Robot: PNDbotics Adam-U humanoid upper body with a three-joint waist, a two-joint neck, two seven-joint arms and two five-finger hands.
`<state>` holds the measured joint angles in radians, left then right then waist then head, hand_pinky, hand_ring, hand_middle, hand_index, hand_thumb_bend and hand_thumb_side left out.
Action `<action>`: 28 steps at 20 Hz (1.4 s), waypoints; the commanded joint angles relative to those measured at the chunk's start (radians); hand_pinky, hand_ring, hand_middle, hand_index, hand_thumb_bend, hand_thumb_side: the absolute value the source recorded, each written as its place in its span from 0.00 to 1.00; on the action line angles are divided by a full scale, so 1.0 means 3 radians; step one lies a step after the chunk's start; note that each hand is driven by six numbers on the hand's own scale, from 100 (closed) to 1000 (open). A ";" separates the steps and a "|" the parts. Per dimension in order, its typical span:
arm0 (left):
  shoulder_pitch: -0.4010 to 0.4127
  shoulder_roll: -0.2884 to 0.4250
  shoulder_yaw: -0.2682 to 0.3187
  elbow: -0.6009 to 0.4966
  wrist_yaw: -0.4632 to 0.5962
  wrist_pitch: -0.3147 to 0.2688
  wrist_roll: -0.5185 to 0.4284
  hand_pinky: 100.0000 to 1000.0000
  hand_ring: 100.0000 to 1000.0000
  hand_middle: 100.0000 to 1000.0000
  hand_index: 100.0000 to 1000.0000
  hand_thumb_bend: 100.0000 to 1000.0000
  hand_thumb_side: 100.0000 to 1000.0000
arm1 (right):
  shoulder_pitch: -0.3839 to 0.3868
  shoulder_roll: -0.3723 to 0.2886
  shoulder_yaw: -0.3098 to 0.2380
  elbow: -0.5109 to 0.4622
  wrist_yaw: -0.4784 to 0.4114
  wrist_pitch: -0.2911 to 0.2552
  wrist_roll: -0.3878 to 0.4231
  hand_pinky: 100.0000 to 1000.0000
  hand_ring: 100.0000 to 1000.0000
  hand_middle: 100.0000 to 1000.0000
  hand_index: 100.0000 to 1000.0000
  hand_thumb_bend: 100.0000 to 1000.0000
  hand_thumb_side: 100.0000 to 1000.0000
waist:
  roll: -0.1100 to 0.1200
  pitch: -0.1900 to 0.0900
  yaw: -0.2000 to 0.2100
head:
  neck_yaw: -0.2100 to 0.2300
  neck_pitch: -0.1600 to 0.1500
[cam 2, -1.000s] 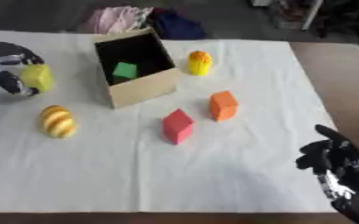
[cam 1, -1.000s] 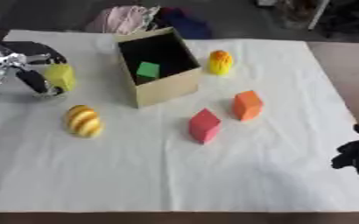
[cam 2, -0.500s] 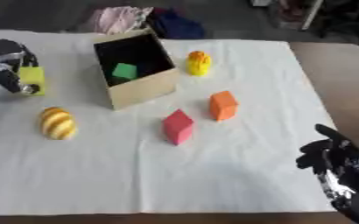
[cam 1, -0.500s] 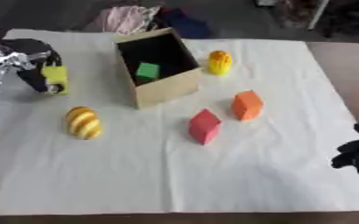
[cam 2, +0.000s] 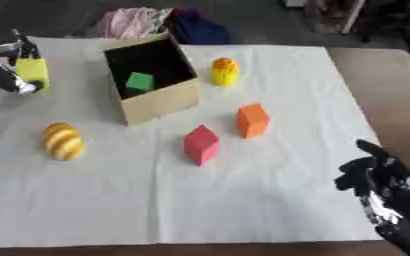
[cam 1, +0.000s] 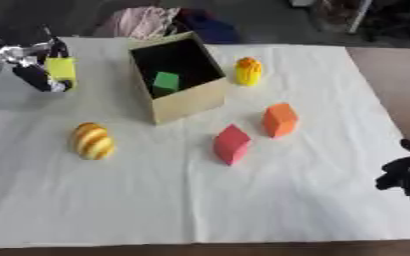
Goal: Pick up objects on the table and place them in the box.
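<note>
Right hand (cam 2: pixel 379 187) idle at 4 o'clock off the near-right edge of the white cloth (cam 1: pixel 243 200), fingers relaxed and pointing left, holding nothing. Striped yellow-orange egg shape (cam 1: pixel 93 141) lies at 9 o'clock on the cloth, alone. Red block (cam 1: pixel 232 144) near centre, orange block (cam 1: pixel 279 120) just beside it toward 1 o'clock, apart, not touching. Open cardboard box (cam 1: pixel 187 100) sits tilted toward 12 o'clock from centre, 1 green cube (cam 1: pixel 166 82) inside on its dark floor. Yellow rounded object (cam 1: pixel 248 71) stands just right of the box, near its near-right corner. Left hand (cam 1: pixel 25 60) at 10 o'clock, arm coming in from the left edge, fingers and thumb pinched on a yellow block (cam 1: pixel 61 70), held left of the box and well apart from it; it is clear of the cloth. Pink and dark blue fabric (cam 1: pixel 156 22) piled beyond the far edge at 12 o'clock.
</note>
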<state>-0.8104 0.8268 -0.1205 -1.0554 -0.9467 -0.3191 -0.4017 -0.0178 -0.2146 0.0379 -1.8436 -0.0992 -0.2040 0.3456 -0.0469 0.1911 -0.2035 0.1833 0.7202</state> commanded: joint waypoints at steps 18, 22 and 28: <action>-0.0274 -0.0486 -0.0558 -0.0530 0.0322 -0.0142 -0.0248 0.81 0.74 0.72 0.85 0.09 0.20 | -0.0036 -0.0021 0.0021 -0.0010 -0.0017 0.0001 0.0054 0.55 0.55 0.58 0.91 0.00 0.34 | 0.0021 -0.0056 -0.0109 | 0.0010 -0.0021; -0.0243 -0.0436 -0.0532 -0.0583 0.0366 -0.0135 -0.0290 0.84 0.80 0.81 0.91 0.08 0.28 | -0.0033 -0.0022 0.0016 -0.0008 -0.0014 0.0001 0.0052 0.55 0.55 0.58 0.91 0.00 0.34 | 0.0023 -0.0057 -0.0093 | 0.0002 -0.0023; -0.0207 -0.0352 -0.0501 -0.0712 0.0334 -0.0082 -0.0333 0.88 0.85 0.91 0.98 0.10 0.55 | -0.0032 -0.0024 0.0013 -0.0004 -0.0010 0.0002 0.0052 0.55 0.55 0.58 0.91 0.00 0.34 | 0.0028 -0.0056 -0.0064 | -0.0006 -0.0034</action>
<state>-0.8599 0.6871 -0.2854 -1.2453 -0.8461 -0.3477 -0.4983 -0.0186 -0.2141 0.0447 -1.8367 -0.0998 -0.2015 0.3598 -0.0451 0.1900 -0.2230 0.1830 0.7201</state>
